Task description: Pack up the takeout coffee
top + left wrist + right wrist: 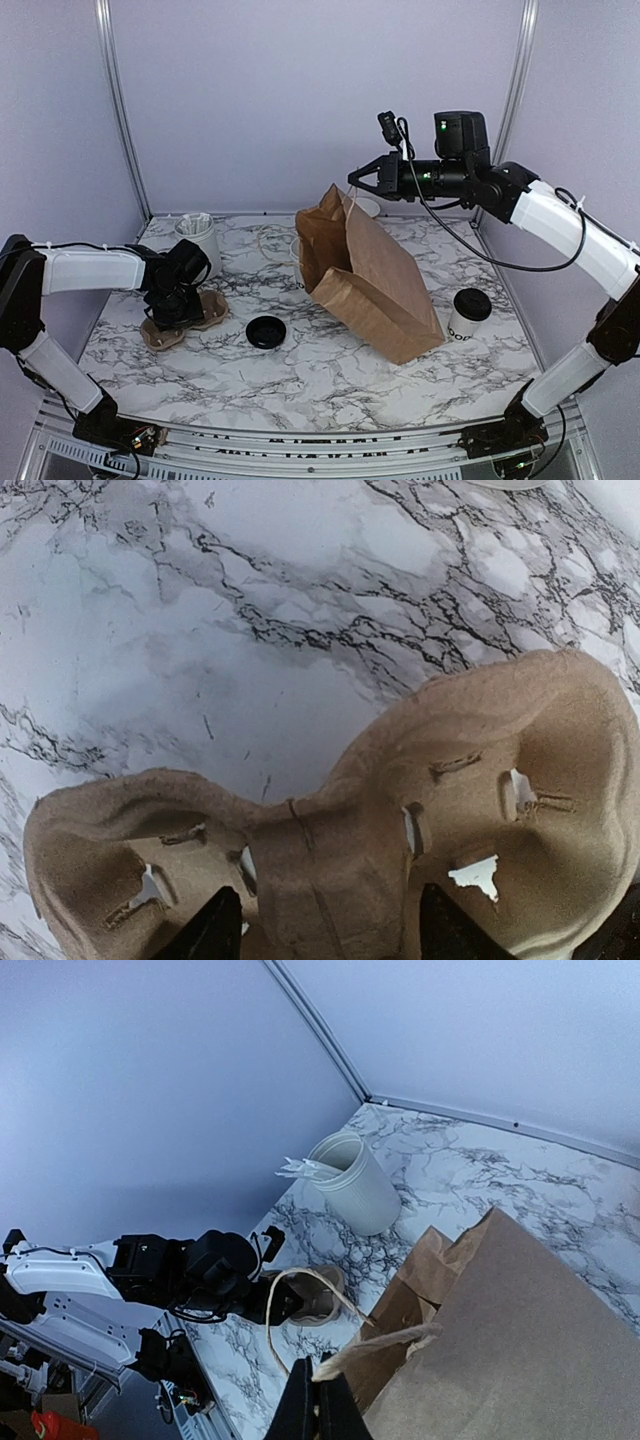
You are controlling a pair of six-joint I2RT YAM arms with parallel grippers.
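The takeout coffee [469,316], a white cup with a black lid, stands upright at the right of the table, apart from both grippers. A brown paper bag [375,275] leans across the middle with its mouth facing up and left. My right gripper [353,180] [322,1388] hangs over the bag's top, shut on one twine handle [390,1342]. The other handle [272,1310] loops free. My left gripper [176,308] [330,932] is down on a brown pulp cup carrier [470,810] at the left, open, with its fingers either side of the carrier's middle ridge.
A loose black lid [266,331] lies between the carrier and the bag. A white tub [198,243] [352,1182] holding white packets stands at the back left. Something white [366,206] shows behind the bag. Grey walls close the back and sides.
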